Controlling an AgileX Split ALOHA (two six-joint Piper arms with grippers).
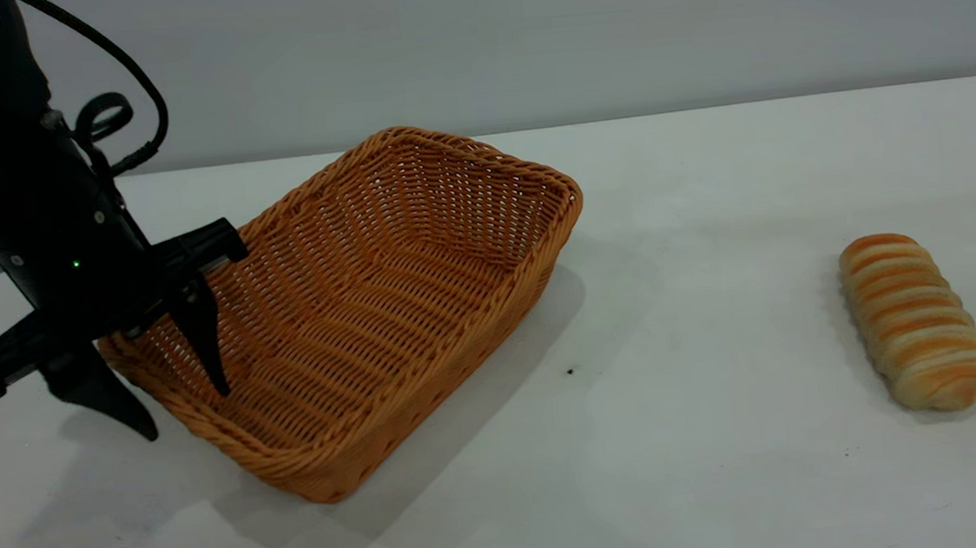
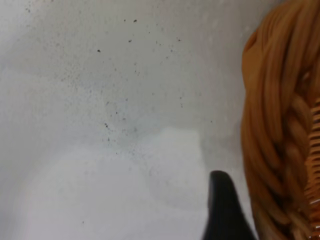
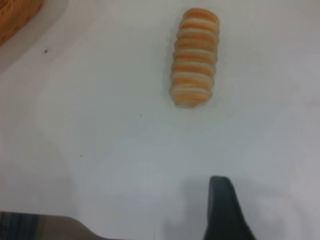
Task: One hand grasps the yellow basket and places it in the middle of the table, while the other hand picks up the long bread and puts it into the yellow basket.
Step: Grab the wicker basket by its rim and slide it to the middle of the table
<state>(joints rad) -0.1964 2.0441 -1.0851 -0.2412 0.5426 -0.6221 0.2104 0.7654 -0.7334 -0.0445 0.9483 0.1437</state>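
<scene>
White table (image 1: 729, 464), grey wall | left gripper (image 1: 185, 411) apart astride yellow basket (image 1: 384, 282) rim | right: cannot tell

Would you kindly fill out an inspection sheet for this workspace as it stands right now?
Surface: white table, a few tiny dark specks.
Job's things: yellow basket left of centre, empty; long bread lying apart at the right.
Clutter: nothing seen.
Grippers: left gripper open, straddling the basket's left rim, one finger inside, one outside; right gripper only partly seen in its wrist view, one finger above bare table, short of the bread.
Cables: black cable looping off the left arm.
Surroundings: plain grey wall.
</scene>
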